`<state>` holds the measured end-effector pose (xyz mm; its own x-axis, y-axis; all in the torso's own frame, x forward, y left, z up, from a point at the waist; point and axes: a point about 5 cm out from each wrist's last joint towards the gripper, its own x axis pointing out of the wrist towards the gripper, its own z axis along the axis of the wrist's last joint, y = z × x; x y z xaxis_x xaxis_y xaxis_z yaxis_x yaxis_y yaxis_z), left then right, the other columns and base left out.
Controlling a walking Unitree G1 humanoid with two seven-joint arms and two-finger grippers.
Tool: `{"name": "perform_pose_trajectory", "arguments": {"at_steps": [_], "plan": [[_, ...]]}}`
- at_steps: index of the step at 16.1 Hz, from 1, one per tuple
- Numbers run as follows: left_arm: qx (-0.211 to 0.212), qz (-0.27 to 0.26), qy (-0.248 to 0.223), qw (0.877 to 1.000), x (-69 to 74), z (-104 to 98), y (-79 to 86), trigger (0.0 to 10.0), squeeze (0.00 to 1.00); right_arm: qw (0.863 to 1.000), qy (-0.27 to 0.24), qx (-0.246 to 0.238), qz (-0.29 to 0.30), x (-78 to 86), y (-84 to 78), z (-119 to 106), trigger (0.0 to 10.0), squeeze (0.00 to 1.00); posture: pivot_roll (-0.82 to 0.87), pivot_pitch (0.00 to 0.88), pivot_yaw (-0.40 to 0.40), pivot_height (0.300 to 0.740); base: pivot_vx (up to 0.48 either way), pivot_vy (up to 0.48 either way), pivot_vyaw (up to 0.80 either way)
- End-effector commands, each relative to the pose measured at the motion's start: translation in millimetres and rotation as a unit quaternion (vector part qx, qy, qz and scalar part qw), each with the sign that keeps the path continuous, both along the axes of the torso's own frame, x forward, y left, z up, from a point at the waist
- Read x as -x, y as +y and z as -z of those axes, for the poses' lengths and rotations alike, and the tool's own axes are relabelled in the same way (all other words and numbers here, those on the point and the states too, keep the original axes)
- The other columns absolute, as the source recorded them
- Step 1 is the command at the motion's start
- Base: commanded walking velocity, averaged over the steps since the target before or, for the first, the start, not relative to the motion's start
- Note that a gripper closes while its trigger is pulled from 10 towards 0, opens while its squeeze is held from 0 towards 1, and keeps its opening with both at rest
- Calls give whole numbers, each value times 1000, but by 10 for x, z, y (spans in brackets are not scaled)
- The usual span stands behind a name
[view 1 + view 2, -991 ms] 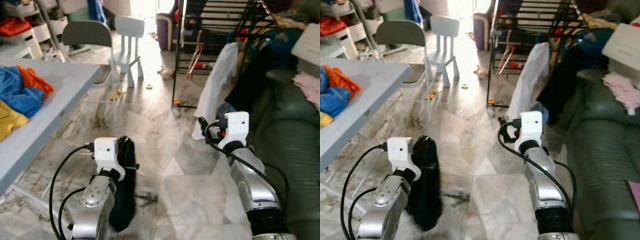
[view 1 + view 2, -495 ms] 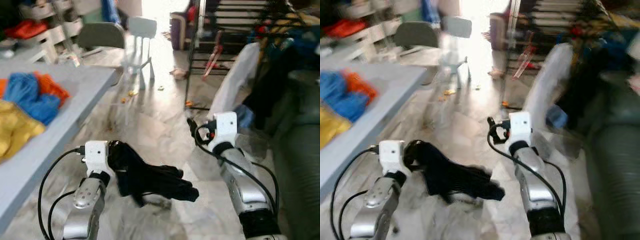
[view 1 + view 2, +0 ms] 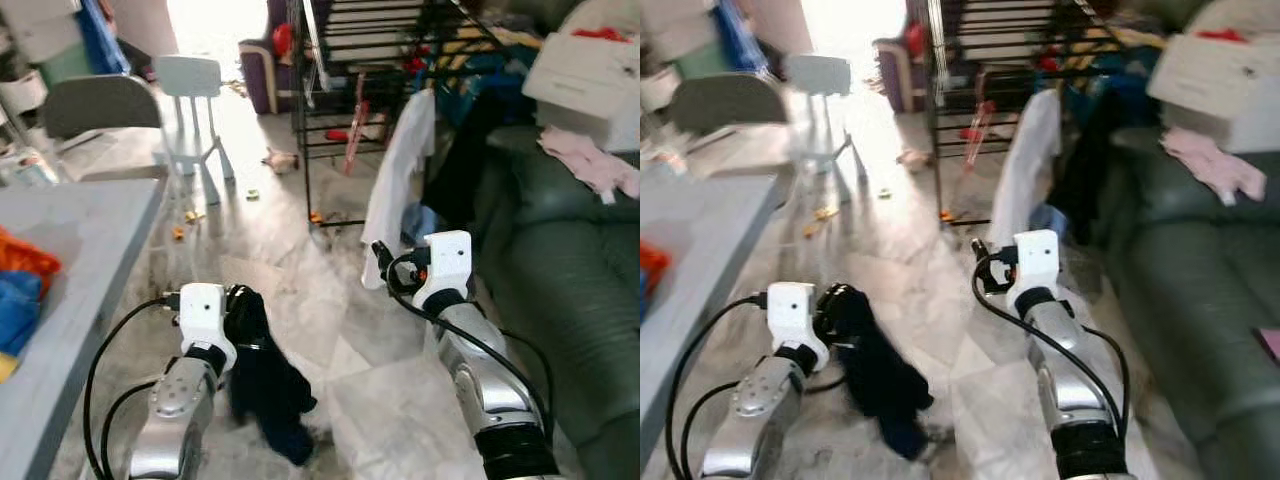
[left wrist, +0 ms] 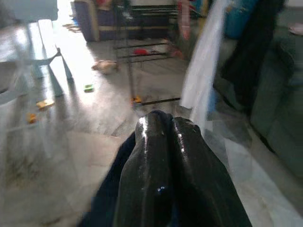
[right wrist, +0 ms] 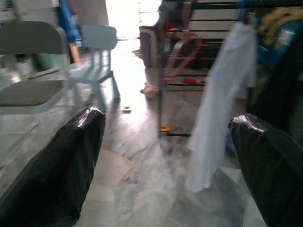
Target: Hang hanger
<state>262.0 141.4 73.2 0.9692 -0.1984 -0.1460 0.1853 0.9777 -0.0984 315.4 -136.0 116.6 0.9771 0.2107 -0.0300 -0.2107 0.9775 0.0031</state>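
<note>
My left gripper is low in front of me, shut on a dark navy garment that hangs down from it toward the floor. In the left wrist view its two fingers press together with the dark cloth under them. I cannot make out a hanger inside the garment. My right gripper is held forward at mid height, open and holding nothing; its fingers stand wide apart in the right wrist view. Ahead stands a black drying rack with a white garment and a reddish hanger on it.
A grey table with coloured clothes is on my left. A dark green sofa on my right carries a white box and a pink cloth. A grey chair and a small white chair stand behind on the marble floor.
The camera has swung to the right, bringing the rack and sofa closer to centre. The dark garment swung out sideways half a second ago and now hangs down again from the left gripper.
</note>
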Motion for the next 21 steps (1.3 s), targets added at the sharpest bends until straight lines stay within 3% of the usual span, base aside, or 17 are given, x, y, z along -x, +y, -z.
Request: {"name": "perform_pose_trajectory", "arguments": {"at_steps": [1,11,21], "plan": [[4,25,-18,999,-26,-89,-113,10000,0,1000,-5,6,19,-14,-107,-36,10000,0,-81,0,42,740,386,0,0],[7,60,-7,998,3,-70,-206,10000,0,1000,-2,8,19,-4,-102,-25,10000,0,-83,0,41,740,480,0,0],[39,65,5,997,2,-81,-237,10000,0,1000,7,12,15,-8,-86,-2,10000,0,-79,0,37,740,0,75,-113]]}}
